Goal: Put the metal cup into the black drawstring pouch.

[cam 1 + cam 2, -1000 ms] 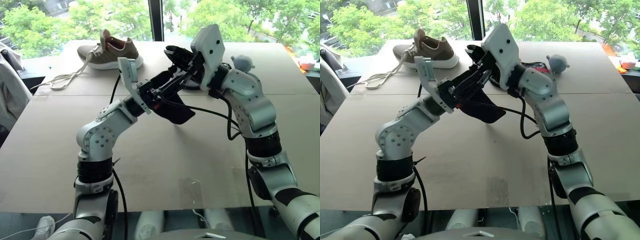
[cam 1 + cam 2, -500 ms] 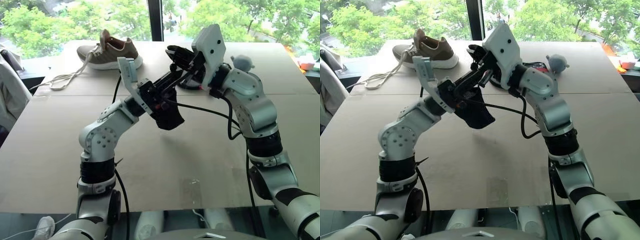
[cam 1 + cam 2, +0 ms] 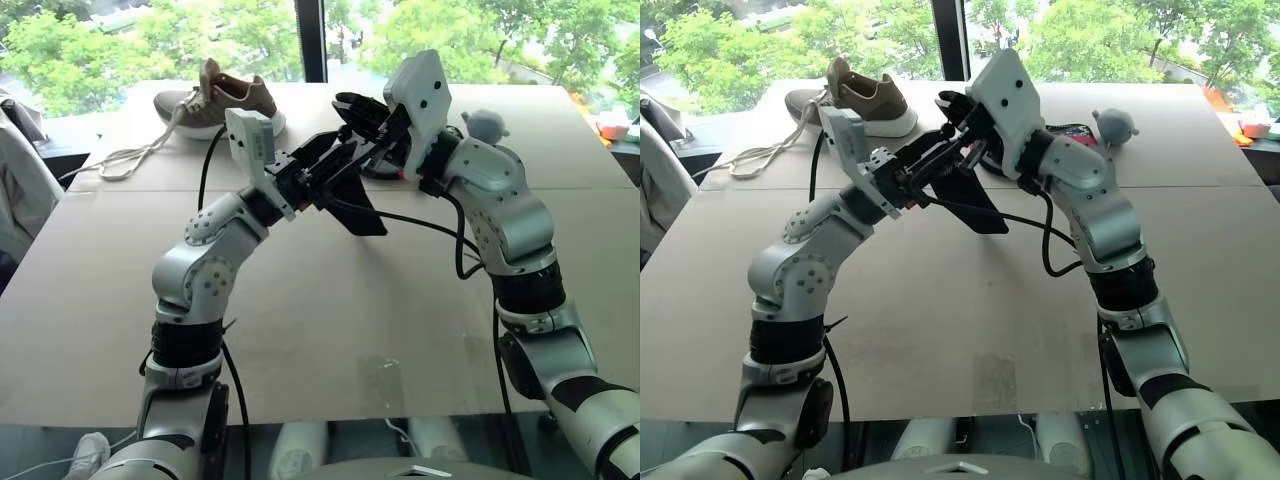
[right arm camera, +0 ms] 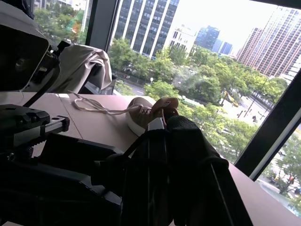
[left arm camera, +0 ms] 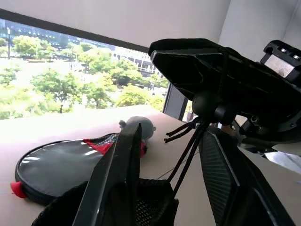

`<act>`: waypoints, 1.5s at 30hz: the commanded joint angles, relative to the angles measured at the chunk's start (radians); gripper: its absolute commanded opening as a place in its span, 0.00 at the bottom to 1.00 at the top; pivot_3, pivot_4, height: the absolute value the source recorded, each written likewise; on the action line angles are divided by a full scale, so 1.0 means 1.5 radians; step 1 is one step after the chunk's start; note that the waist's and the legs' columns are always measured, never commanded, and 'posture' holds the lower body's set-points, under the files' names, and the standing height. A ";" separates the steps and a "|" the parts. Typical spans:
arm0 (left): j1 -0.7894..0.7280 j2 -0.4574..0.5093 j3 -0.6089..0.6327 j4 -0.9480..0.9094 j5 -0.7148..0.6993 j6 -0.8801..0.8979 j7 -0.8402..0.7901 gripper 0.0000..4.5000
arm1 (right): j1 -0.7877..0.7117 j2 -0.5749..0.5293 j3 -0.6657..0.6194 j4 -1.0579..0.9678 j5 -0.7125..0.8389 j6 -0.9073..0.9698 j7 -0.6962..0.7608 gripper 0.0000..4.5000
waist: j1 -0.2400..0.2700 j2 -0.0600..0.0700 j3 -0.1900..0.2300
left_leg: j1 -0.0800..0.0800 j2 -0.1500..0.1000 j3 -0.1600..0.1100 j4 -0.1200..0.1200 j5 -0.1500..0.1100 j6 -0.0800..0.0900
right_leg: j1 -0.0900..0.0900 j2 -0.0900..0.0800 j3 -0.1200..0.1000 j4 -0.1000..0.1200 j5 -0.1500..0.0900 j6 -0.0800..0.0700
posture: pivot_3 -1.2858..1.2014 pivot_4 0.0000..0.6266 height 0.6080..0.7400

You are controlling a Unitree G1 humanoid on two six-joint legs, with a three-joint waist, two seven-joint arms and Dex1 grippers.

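The black drawstring pouch [image 3: 358, 212] hangs in the air over the middle of the table, held between my two grippers. My left gripper [image 3: 335, 165] reaches it from the left; in the left wrist view its fingers [image 5: 120, 179] stand apart, with the pouch's mesh mouth [image 5: 150, 205] low between them. The thin drawstring cords [image 5: 188, 150] rise to my right gripper [image 3: 352, 108], just above, which is shut on them. The metal cup is out of view.
A brown shoe [image 3: 222, 105] with a long loose lace [image 3: 125, 160] lies at the far left of the tan table [image 3: 300, 330]. A grey-and-red oval case [image 5: 61, 167] and a grey plush toy [image 3: 485, 125] sit behind my right arm. Pale cloth [image 3: 15, 180] hangs at the left edge.
My left wrist has rolled, and the pouch has gone from a bunched, hanging shape to a narrow tilted one. The right arm has kept still.
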 commanded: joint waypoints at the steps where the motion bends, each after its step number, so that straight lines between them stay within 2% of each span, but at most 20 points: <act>1: 0.002 0.005 -0.018 -0.045 0.025 -0.029 -0.025 0.37 | -0.007 -0.001 -0.003 -0.015 -0.001 -0.010 0.002 0.00 | -0.001 0.000 0.000 | 0.000 0.000 0.000 0.000 0.000 0.000 | 0.000 0.000 0.000 0.000 0.000 0.000 | 0.52 0.24 1.00; 26: 0.011 -0.022 0.014 -0.075 -0.012 0.015 0.003 0.37 | 0.004 -0.017 0.009 0.011 -0.044 -0.033 0.015 0.00 | -0.001 0.000 0.000 | 0.000 0.000 -0.001 0.000 0.000 0.000 | 0.000 0.000 0.000 0.000 0.000 0.000 | 0.52 0.24 1.00; 27: 0.011 -0.023 0.014 -0.075 -0.015 0.017 0.003 0.25 | 0.004 -0.017 0.008 0.011 -0.044 -0.033 0.015 0.00 | -0.001 0.000 0.000 | 0.000 0.000 -0.001 0.000 0.000 0.000 | 0.000 0.000 0.000 0.000 0.000 0.000 | 0.52 0.24 1.00; 30: 0.014 -0.025 0.012 -0.074 -0.019 0.021 0.000 0.04 | 0.002 -0.015 0.008 0.011 -0.044 -0.033 0.015 0.00 | -0.002 0.000 0.000 | 0.000 0.000 -0.001 0.000 0.000 0.000 | 0.000 0.000 0.000 0.000 0.000 0.000 | 0.52 0.24 1.00; 38: 0.017 -0.013 0.006 -0.064 -0.003 0.022 -0.004 0.04 | -0.006 -0.007 -0.003 0.011 -0.039 -0.037 0.003 0.00 | -0.002 0.000 0.000 | 0.000 0.000 -0.001 0.000 0.000 0.000 | 0.000 0.000 0.000 0.000 0.000 0.000 | 0.52 0.24 1.00; 45: 0.084 0.033 -0.048 -0.052 0.053 0.024 -0.043 0.04 | -0.088 0.040 -0.087 0.026 -0.014 -0.071 -0.086 0.00 | -0.003 0.001 0.001 | 0.000 0.000 -0.001 0.000 0.000 0.000 | 0.000 0.000 0.000 0.001 0.000 0.000 | 0.52 0.24 1.00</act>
